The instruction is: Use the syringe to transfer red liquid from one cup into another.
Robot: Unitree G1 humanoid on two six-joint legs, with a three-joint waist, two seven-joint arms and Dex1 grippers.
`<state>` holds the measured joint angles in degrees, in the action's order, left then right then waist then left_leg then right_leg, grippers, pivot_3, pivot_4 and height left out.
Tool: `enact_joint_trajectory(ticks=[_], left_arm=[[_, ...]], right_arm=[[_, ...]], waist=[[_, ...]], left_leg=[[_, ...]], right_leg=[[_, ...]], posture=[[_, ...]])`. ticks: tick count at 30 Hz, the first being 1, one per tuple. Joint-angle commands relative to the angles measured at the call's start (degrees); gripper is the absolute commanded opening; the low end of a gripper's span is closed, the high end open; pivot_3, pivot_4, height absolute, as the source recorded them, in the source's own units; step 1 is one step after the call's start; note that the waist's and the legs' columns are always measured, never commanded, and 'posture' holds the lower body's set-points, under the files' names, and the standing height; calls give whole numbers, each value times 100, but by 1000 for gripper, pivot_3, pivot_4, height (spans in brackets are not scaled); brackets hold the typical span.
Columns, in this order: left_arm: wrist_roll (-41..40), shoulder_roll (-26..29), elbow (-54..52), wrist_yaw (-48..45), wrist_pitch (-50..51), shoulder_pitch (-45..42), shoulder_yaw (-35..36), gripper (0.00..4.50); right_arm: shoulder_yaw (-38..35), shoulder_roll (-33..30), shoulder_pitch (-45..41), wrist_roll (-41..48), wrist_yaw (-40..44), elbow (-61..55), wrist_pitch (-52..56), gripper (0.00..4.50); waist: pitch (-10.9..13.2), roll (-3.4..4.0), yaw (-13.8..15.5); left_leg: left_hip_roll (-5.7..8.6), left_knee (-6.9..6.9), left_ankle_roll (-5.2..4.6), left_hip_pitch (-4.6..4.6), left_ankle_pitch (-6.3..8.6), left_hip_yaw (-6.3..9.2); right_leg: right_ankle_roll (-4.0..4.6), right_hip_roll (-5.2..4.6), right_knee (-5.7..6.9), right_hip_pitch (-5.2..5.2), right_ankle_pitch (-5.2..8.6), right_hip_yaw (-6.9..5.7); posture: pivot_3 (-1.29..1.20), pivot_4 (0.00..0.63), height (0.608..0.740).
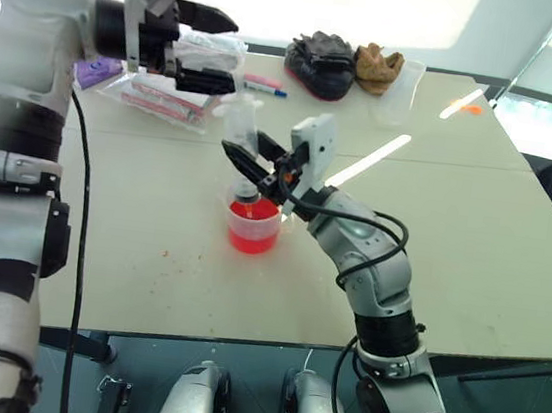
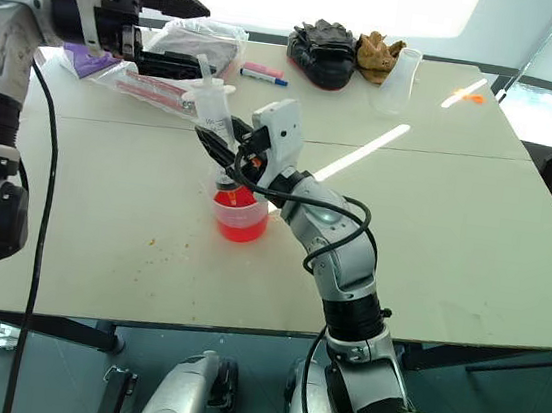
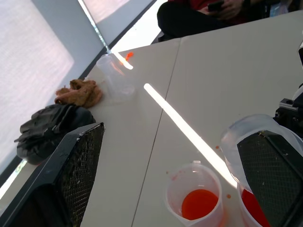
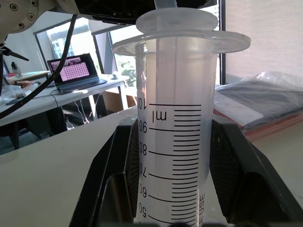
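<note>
The syringe (image 2: 214, 108) is held upright over the short cup (image 2: 238, 218) of red liquid (image 2: 243, 225), near the middle of the table (image 2: 473, 241), nozzle dipped in. The right gripper (image 2: 224, 150) is clamped on its barrel. The plunger looks pushed in. The left gripper (image 1: 210, 49) hovers above with fingers spread wide. For a clean draw, the plunger top should be caught squarely and pulled straight up, the barrel kept steady and the tip submerged. A taller cup (image 2: 397, 80) stands towards the far right edge, well apart.
</note>
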<state>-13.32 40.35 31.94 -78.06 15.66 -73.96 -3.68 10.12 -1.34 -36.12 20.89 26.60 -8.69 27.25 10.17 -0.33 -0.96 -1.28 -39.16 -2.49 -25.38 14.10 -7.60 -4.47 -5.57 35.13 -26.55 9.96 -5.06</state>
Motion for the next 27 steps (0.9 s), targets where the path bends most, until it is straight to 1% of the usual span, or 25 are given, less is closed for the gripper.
enact_joint_trajectory(ticks=[1,5,9,15,16,23,24,27], left_arm=[[35,-73,-172,109,-224,-25,60,4500],[-40,-214,-528,108,-163,141,39,4500],[-124,-303,-935,148,-9,349,55,3410],[-283,-317,-1635,182,338,735,128,1984],[-299,-312,-1714,193,388,780,142,1819],[-378,-277,-1921,241,637,860,172,184],[-367,-274,-1921,265,659,856,172,9],[-348,-287,-1820,391,622,759,238,9]], right_arm=[[181,-5,31,-146,175,53,-311,1474],[241,4,105,-326,259,296,-650,1474],[281,43,221,-434,297,392,-878,1474],[398,48,400,-626,318,435,-1125,1474],[404,56,412,-641,315,436,-1139,1474],[420,87,419,-686,333,466,-1168,1474],[418,89,415,-685,335,469,-1168,1474],[418,86,410,-686,359,493,-1174,1474]], waist=[[0,0,-2],[0,0,-6],[1,-1,-4],[1,-1,-9],[1,-1,-9],[1,-1,-1],[1,-1,-2],[1,-1,-3]], left_leg=[[0,0,0,0,0,-1],[0,0,0,1,0,-1],[0,0,0,0,0,-1],[0,0,0,2,0,0],[-1,0,0,2,0,0],[0,0,0,2,0,0],[0,0,1,2,0,0],[0,0,1,2,0,0]], right_leg=[[0,0,0,0,0,0],[0,0,1,0,0,1],[0,0,0,0,0,1],[0,0,0,1,0,2],[0,0,1,1,0,2],[0,0,1,1,0,2],[0,0,1,1,0,2],[0,0,1,1,0,2]], posture=[[0,150,740],[0,150,740],[0,150,740],[0,150,740],[0,150,740],[0,150,740],[0,150,740],[0,150,740]])
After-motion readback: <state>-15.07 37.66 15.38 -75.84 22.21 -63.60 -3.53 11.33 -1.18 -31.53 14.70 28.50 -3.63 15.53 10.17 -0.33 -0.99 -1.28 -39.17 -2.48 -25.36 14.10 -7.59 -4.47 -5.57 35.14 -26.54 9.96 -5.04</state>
